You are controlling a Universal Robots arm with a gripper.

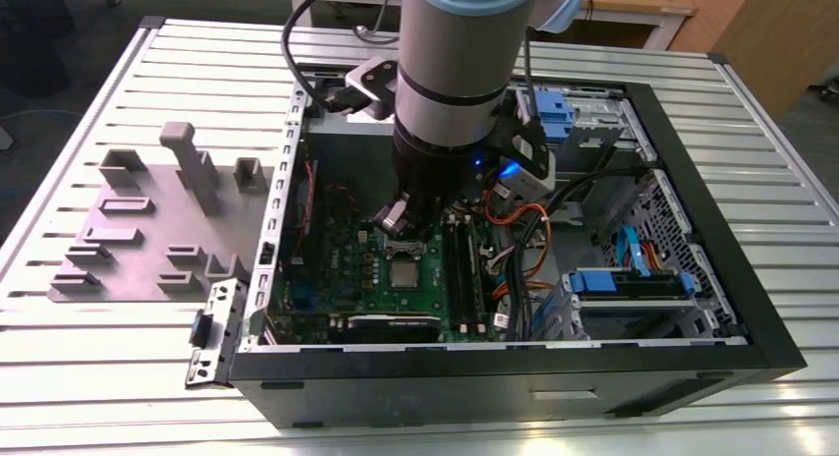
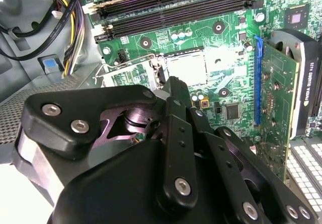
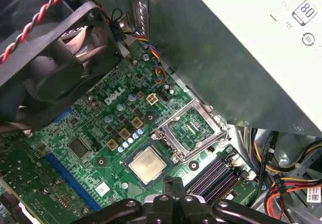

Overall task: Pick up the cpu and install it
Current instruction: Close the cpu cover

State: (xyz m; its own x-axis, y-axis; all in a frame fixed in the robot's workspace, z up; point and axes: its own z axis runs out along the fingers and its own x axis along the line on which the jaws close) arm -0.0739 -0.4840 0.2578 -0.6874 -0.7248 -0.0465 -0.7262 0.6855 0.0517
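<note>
The cpu (image 1: 400,272) is a small silver-grey square lying flat in its socket on the green motherboard (image 1: 348,259) inside the open computer case (image 1: 682,210). In both wrist views the cpu (image 3: 147,164) (image 2: 187,67) sits beside the hinged metal retention frame (image 3: 190,131), which is swung open. My gripper (image 1: 397,223) hangs inside the case, a little above and beside the cpu, apart from it. Its black fingers (image 3: 173,186) are shut together with nothing between them, and in the second wrist view the gripper (image 2: 173,90) points down toward the socket.
A grey-purple moulded plate (image 1: 144,230) with upright blocks lies on the slatted table at the exterior view's left. Inside the case are memory slots (image 1: 462,259), a black fan (image 3: 50,68), orange and black cables (image 1: 525,230), blue drive brackets (image 1: 630,282) and a graphics card (image 2: 282,88).
</note>
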